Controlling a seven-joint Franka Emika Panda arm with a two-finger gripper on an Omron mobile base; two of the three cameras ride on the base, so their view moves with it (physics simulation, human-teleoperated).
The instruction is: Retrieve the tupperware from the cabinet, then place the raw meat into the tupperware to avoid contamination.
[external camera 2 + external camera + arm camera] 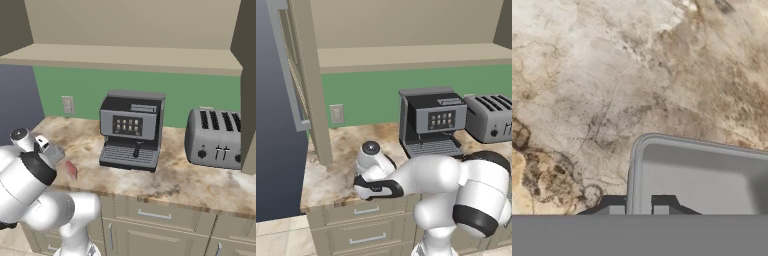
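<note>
In the hand view the tupperware (707,180), a shallow grey container with rounded corners, sits low over the marble counter (587,75). My gripper (638,209) is shut on its near left wall, one fingertip on each side. In the right base view the gripper (49,150) hangs low at the counter's left end, holding the tupperware (56,155). The raw meat (71,170), a small red slab, lies on the counter just right of it. The cabinet (406,57) above stands open, with a bare shelf. In the left base view my wrist hides the container.
A black and grey coffee machine (131,130) stands mid-counter with a silver toaster (215,140) to its right. The open cabinet door (293,75) juts out at the left with its long handle. A wall outlet (68,105) is on the green backsplash. Drawers (366,212) run below the counter.
</note>
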